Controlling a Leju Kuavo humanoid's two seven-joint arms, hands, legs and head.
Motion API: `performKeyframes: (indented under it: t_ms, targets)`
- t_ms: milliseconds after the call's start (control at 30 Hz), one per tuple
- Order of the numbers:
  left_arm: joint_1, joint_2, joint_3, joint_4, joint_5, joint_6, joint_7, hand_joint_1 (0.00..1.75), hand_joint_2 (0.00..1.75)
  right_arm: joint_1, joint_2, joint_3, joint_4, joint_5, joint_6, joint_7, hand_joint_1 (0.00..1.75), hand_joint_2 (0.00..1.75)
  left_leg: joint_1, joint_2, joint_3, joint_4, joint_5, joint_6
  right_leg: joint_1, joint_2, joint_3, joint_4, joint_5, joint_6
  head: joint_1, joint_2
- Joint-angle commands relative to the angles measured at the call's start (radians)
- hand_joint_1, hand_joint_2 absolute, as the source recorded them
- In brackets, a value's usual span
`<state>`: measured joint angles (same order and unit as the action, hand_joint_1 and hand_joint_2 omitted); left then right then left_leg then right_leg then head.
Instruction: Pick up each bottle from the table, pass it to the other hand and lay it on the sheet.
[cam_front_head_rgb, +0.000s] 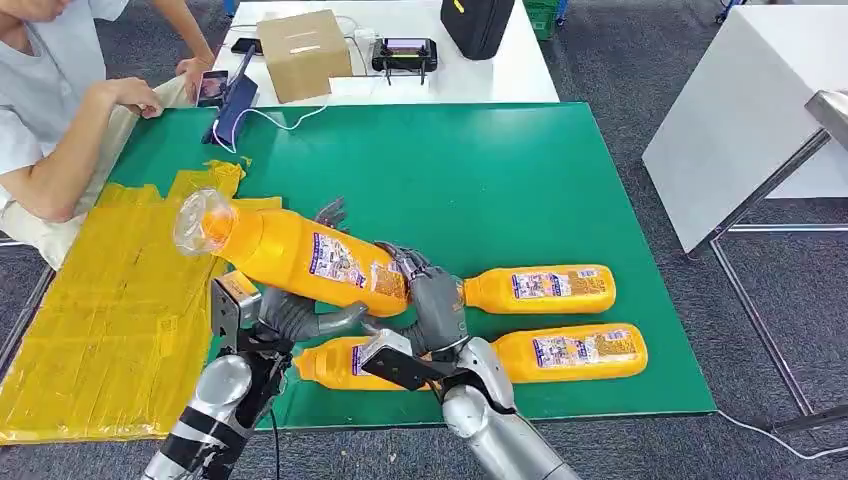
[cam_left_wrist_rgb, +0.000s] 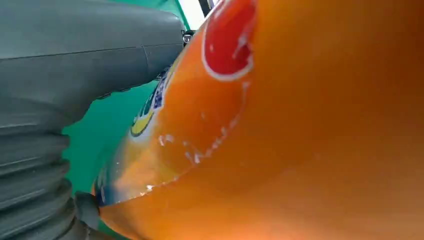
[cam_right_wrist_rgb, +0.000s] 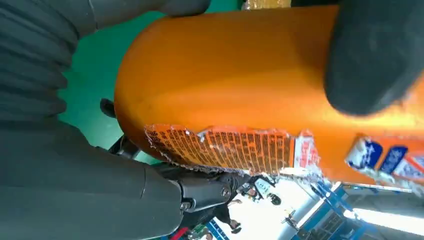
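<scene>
Bottle (cam_front_head_rgb: 290, 255) is hanging above the green table (cam_front_head_rgb: 520, 170), only one hand gripping it: left hand (cam_front_head_rgb: 300, 315) open underneath, right hand (cam_front_head_rgb: 425, 295) closed around its base. Right should release only once left is holding firmly, then carry toward the yellow sheet (cam_front_head_rgb: 90, 330).

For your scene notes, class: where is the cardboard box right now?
In the head view, the cardboard box stands on the white table beyond the green mat, left of the black controller.

Premises: robotics test lab. Evidence: grey carpet floor (cam_front_head_rgb: 620, 60), white surface (cam_front_head_rgb: 440, 85) carrying handheld controller (cam_front_head_rgb: 404, 52), cardboard box (cam_front_head_rgb: 303, 55), cabling.
</scene>
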<state>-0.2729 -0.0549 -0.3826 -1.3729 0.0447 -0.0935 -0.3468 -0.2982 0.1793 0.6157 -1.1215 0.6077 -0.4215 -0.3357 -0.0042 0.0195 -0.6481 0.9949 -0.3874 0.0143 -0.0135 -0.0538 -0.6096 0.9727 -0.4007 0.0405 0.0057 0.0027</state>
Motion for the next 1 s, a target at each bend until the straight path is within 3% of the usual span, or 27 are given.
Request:
performKeyframes:
  t_ms: [33,133,167,533,900,967,1000]
  targets:
    - [-0.054,-0.018,0.011,0.054,0.028,0.073,0.0,0.0,1.75,-0.057,-0.012,0.124,0.158,0.028,-0.014,0.011,1.75,1.75,0.002,-0.001,0.007,0.0,-0.003,-0.001,0.001,0.004,0.008,-0.001,-0.002,-0.002,0.0,0.0]
    - [-0.054,-0.018,0.011,0.054,0.028,0.073,0.0,0.0,1.75,-0.057,-0.012,0.124,0.158,0.028,-0.014,0.011,1.75,1.75,0.002,-0.003,0.008,0.0,-0.003,-0.001,0.001,0.003,0.01,-0.002,-0.003,-0.002,0.0,0.0]
    - [-0.04,-0.043,0.05,0.042,0.09,0.095,-0.025,1.75,1.75,-0.062,-0.014,0.126,0.163,0.022,-0.003,0.015,1.75,1.75,0.003,-0.003,0.01,0.001,-0.004,-0.002,0.001,0.004,0.012,-0.001,-0.004,-0.002,0.0,0.0]
    - [-0.015,-0.042,0.059,-0.019,0.177,0.087,-0.046,1.75,1.75,-0.082,-0.002,0.138,0.203,0.001,0.015,0.011,1.75,1.75,0.001,-0.002,0.003,0.0,-0.001,-0.001,0.001,0.002,0.003,-0.001,-0.001,-0.001,0.0,0.0]
    - [-0.021,-0.03,0.035,-0.032,0.141,0.138,-0.084,1.75,1.75,-0.092,-0.001,0.133,0.216,-0.015,-0.002,0.013,1.75,1.75,0.002,-0.004,0.007,0.0,-0.003,-0.002,0.001,0.002,0.008,-0.001,-0.003,-0.002,0.0,0.0]
    - [-0.027,-0.026,0.031,-0.038,0.099,0.183,-0.097,1.75,1.75,-0.088,-0.007,0.103,0.188,-0.038,-0.026,0.006,0.0,1.75,0.002,-0.004,0.007,0.0,-0.003,-0.002,0.001,0.002,0.008,-0.001,-0.003,-0.002,0.0,0.0]
    - [-0.032,-0.021,0.028,-0.042,0.05,0.232,-0.101,1.75,1.75,-0.076,-0.014,0.077,0.143,-0.06,-0.036,0.001,0.0,1.75,0.002,-0.004,0.005,0.001,-0.002,-0.001,0.001,0.001,0.006,-0.001,-0.003,-0.002,0.0,0.0]
